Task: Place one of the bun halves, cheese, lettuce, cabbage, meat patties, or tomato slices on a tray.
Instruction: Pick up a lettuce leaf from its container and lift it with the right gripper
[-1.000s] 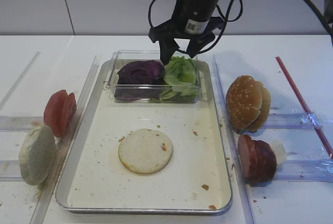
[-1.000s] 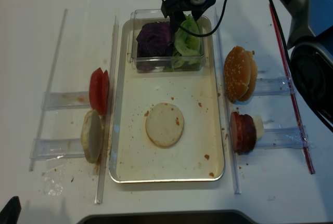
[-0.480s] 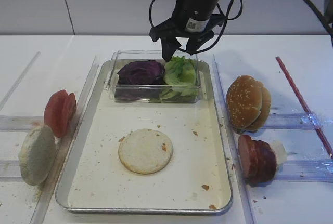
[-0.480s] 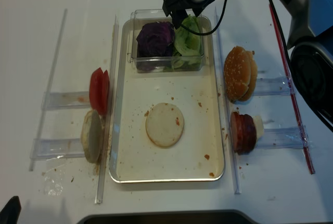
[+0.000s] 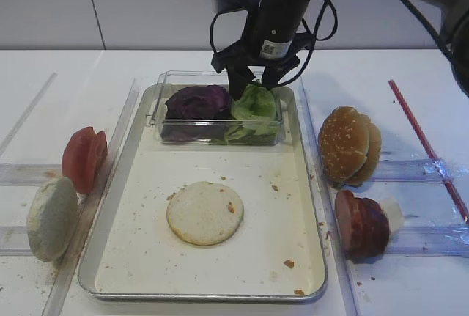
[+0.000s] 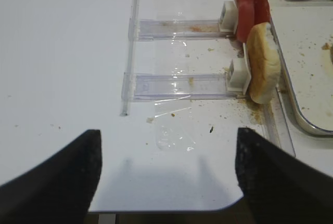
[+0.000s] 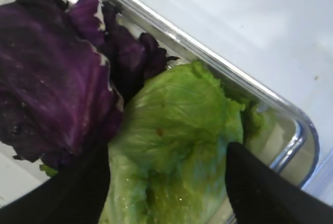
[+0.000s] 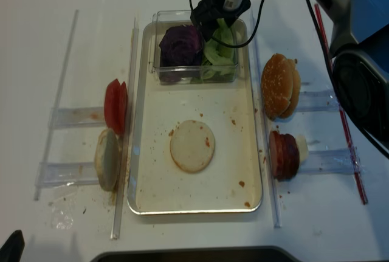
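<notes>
The pale green lettuce (image 5: 254,103) lies in the right half of a clear plastic box, beside the purple cabbage (image 5: 196,102). My right gripper (image 5: 253,86) reaches down into the box, open. In the right wrist view its two dark fingers (image 7: 78,182) stand on either side of the lettuce (image 7: 182,125), the left one against the cabbage (image 7: 52,78). The silver tray (image 5: 278,221) holds a pale flat bun half (image 5: 204,212) at its middle. My left gripper (image 6: 166,182) hangs open over bare table at the near left.
The clear box (image 5: 220,136) sits at the tray's far end. Left of the tray stand tomato slices (image 5: 83,158) and a pale bun half (image 5: 51,218) in clear racks. Right of it are sesame bun halves (image 5: 346,145), meat patties (image 5: 360,223) and cheese (image 5: 393,215).
My right gripper has come down from above the box's rim until its fingers straddle the lettuce. Nothing else has moved.
</notes>
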